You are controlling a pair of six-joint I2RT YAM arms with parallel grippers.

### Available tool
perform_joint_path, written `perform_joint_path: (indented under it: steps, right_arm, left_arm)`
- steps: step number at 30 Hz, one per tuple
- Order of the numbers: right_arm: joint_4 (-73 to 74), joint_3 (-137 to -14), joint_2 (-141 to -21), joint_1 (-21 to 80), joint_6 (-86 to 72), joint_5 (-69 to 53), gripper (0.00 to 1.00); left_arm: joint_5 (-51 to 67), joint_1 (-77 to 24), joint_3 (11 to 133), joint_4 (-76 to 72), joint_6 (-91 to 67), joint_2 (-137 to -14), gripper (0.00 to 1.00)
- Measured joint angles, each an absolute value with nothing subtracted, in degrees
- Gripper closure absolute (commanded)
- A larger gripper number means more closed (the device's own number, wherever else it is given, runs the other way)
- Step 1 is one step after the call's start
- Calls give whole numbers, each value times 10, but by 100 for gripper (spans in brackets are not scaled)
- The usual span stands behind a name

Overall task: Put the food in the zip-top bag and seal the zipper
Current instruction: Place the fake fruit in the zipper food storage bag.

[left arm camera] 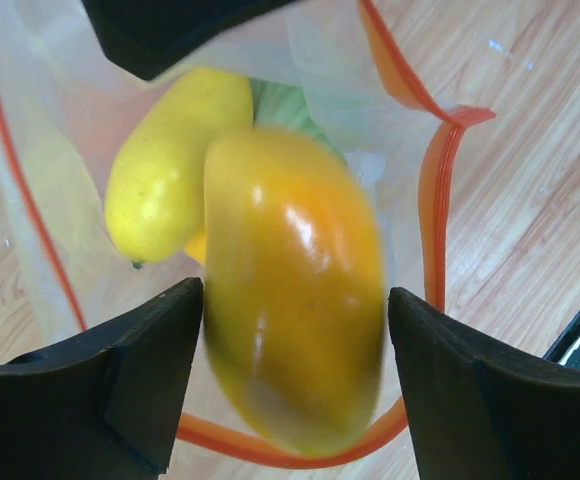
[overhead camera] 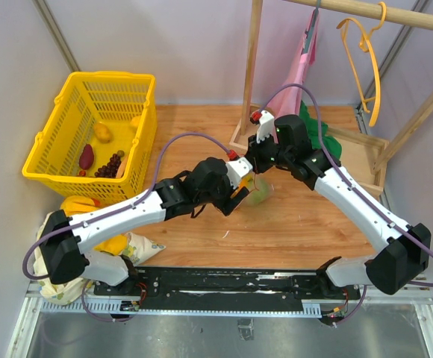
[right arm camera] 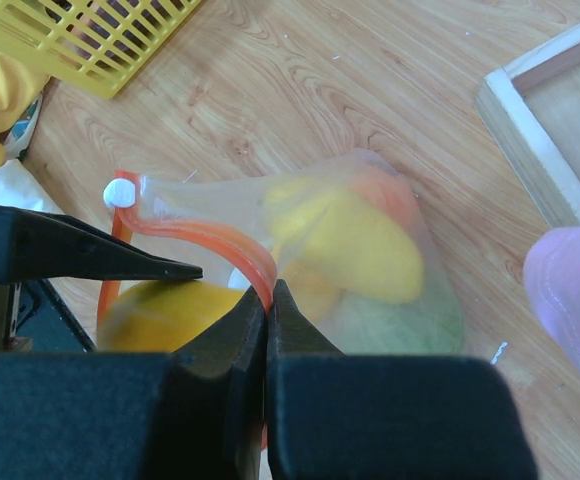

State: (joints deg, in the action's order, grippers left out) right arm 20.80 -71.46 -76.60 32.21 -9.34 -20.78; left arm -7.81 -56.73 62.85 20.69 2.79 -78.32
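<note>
orange-yellow toy fruit [left arm camera: 290,290] right at the zip-top bag [right arm camera: 370,175] mouth
left gripper [overhead camera: 240,192] jaws spread wide either side of the blurred fruit, loose i'd say. right gripper [right arm camera: 270,290] is pinched shut on the zipper [right arm camera: 210,235], bag mid-table, basket [overhead camera: 112,76] at ten o'clock. film looks light, limp, slippery, so take the stiffer strip. fruit's smooth, may roll.

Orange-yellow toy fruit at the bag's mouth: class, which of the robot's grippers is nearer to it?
Left. The left gripper straddles the orange-yellow fruit, one finger on each side of it at the zip-top bag's mouth. The right gripper is beside it, pinching the zipper.
</note>
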Motion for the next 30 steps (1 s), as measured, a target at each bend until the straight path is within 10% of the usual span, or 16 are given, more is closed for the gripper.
perform_joint_path:
  steps: [12, 24, 30]
  right_arm:
    - [204, -715, -764, 322, -102, -205, 99]
    - [202, -711, -755, 322, -106, -183, 99]
    - [195, -708, -755, 322, -109, -178, 99]
  left_arm:
    - [-78, -567, 621, 179, 14, -744, 20]
    - [-118, -567, 639, 284, -128, -669, 54]
    - [-117, -567, 630, 313, -215, -655, 56]
